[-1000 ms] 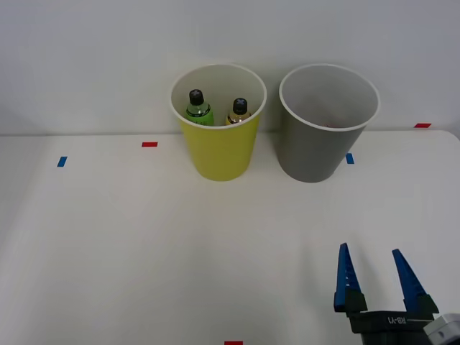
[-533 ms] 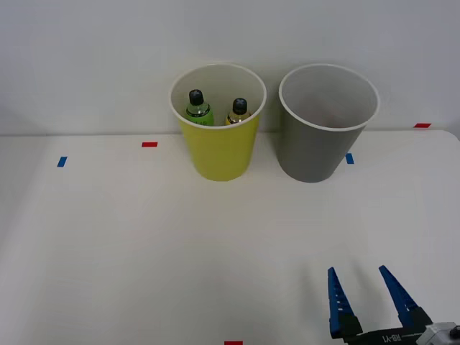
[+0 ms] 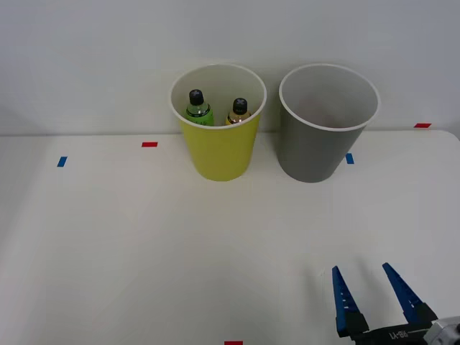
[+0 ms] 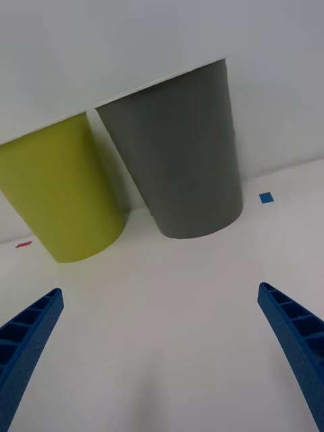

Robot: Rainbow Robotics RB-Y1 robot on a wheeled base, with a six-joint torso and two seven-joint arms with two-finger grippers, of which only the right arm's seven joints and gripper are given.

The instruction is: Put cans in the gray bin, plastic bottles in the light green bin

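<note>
Nearest the camera in the front view, the right tool [image 3: 371, 280] sits low at the near right of the white tabletop [image 3: 129, 237], its two blue ribbed fingers [image 3: 343, 298] spread apart and pointing toward the far wall — released, with nothing between them. In the wrist view the same fingers [image 4: 27, 331] stand wide at the two corners over bare tabletop.

A small red tape mark [image 3: 233, 343] lies at the near edge, left of the tool. Farther back, a blue tape mark [image 3: 62, 161] and a red one [image 3: 149, 144] lie on the left side, and another blue mark [image 3: 350, 158] sits just beside the gray bin's base.

At the far edge, against the wall, the two bins stand upright side by side, close but apart — the light green bin [image 3: 218, 147] to the left, the gray bin [image 3: 316, 147] to the right. Both plastic bottles stand inside the light green bin: the green bottle [image 3: 197, 108] on the left, the amber bottle [image 3: 239, 111] on the right, black caps up. The gray bin's inside shows white wall; its bottom cannot be made out. A red mark [image 3: 422, 125] lies at the far right.
</note>
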